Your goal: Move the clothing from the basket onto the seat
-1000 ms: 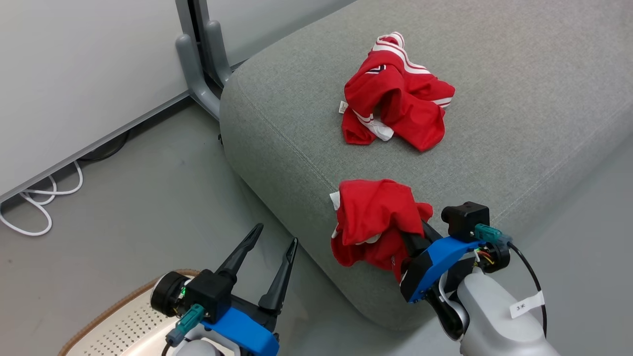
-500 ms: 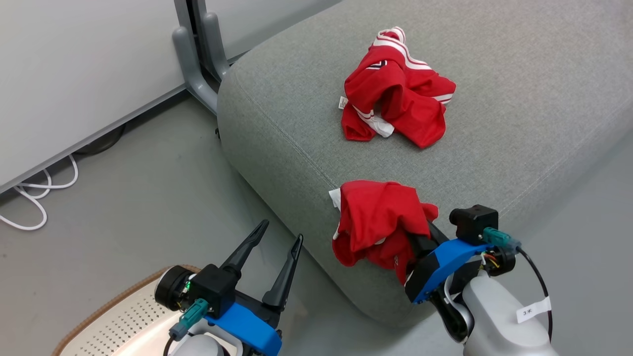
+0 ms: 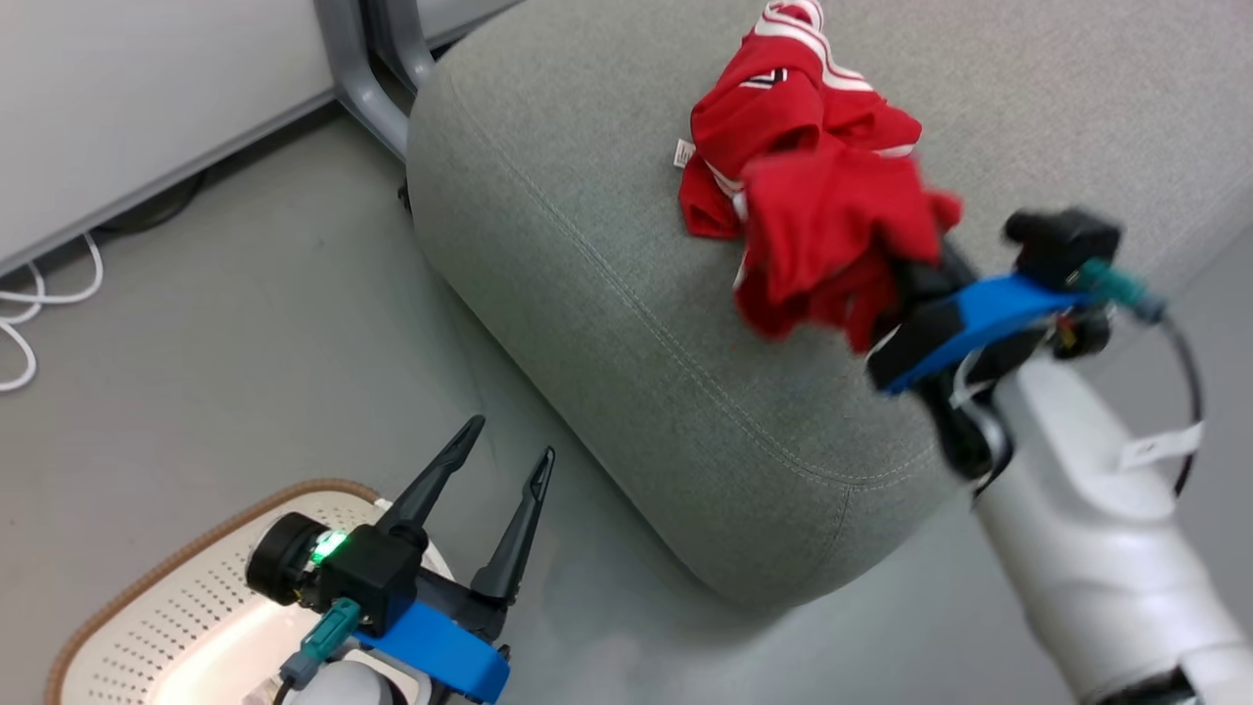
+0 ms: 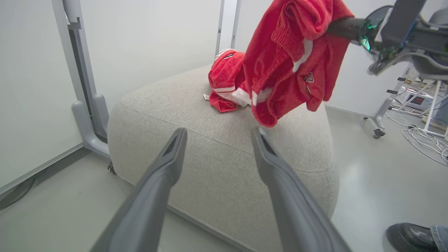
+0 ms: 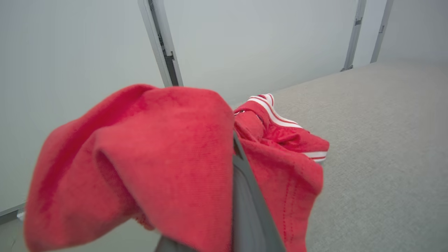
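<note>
Since a second ago: right gripper [image 3: 905, 279], clamped on a red garment [image 3: 822, 235], has lifted from the front edge of the seat [image 3: 607, 245] and travelled forward over it. The garment now hangs above the seat, partly overlapping the second red garment [image 3: 773, 108] in the head view. Head camera has swung too, so more of the basket [image 3: 147, 607] is in frame.

Grey floor [image 3: 245, 323], white wall panels [image 3: 117, 88]

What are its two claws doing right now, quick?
Left gripper: jaws open, holding nothing.
Right gripper: jaws shut on a red garment, held over the seat.
</note>
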